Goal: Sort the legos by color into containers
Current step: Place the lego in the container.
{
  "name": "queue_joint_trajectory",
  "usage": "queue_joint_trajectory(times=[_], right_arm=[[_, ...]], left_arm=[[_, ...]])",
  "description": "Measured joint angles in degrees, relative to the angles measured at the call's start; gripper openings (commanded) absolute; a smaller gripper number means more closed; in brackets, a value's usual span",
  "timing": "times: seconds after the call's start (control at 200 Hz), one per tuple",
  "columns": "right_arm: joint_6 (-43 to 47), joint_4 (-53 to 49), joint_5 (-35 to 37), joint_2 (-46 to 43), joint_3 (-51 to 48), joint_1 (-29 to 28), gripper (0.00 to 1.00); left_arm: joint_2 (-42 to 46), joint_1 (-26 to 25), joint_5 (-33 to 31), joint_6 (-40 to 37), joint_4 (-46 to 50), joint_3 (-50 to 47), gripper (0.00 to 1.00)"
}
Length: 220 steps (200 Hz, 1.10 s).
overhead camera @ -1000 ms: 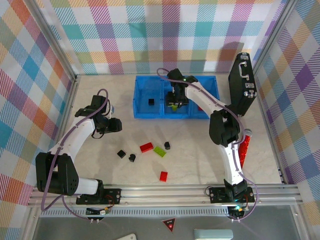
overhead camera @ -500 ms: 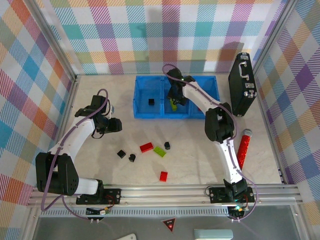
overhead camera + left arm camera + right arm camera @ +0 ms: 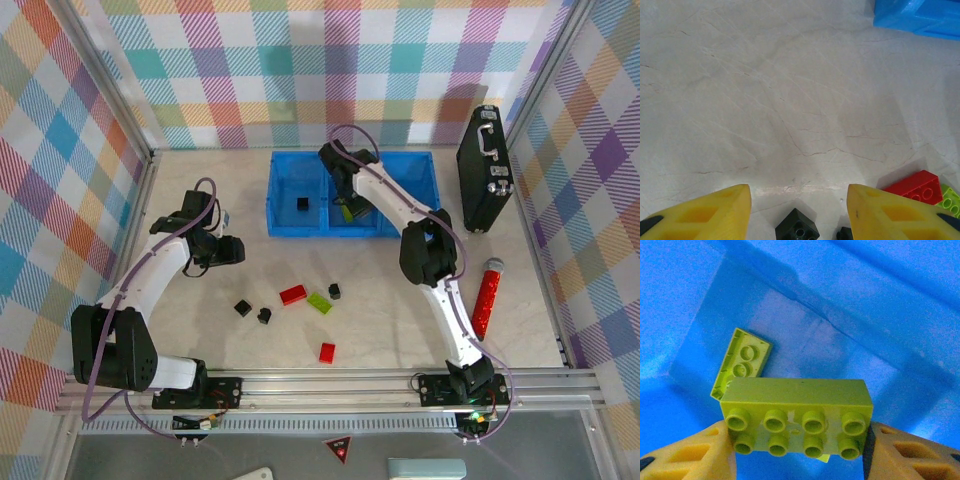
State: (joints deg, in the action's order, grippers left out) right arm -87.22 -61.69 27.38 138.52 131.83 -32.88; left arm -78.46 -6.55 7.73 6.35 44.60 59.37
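The blue three-compartment tray lies at the back of the table. My right gripper hangs over its middle compartment, shut on a lime green eight-stud brick. Below it another green brick lies on the compartment floor. A black brick sits in the left compartment. Loose on the table are two red bricks, a green one and three black ones. My left gripper is open over bare table, left of them, with a black brick just before its fingertips.
A black hard case stands at the back right. A red cylinder with a grey cap lies along the right side. Checkered walls close in the table on three sides. In the left wrist view the tray's corner shows top right.
The right arm's elbow has swung left, away from the black case, and the gripper has shifted slightly over the middle compartment, still holding the green brick. The left arm has not moved.
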Motion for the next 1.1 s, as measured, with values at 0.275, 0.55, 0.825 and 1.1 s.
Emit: queue_joint_trajectory(times=[0.275,0.55,0.825,1.1], right_arm=[[-9.6,-3.5,2.4,2.0,0.2,-1.2,0.66],[-12.5,-3.5,3.5,2.0,1.0,-1.3,0.82],[-7.0,-3.3,4.6,0.5,0.5,-1.4,0.8],[14.8,8.8,2.1,-17.2,-17.1,-2.1,0.76]], left_arm=[[0.0,0.0,0.4,0.0,-0.3,0.0,0.53],[0.0,0.0,0.8,0.0,-0.5,0.0,0.53],[0.0,0.0,0.8,0.0,-1.0,0.0,0.53],[-0.1,0.0,0.7,0.0,-1.1,0.0,0.53]])
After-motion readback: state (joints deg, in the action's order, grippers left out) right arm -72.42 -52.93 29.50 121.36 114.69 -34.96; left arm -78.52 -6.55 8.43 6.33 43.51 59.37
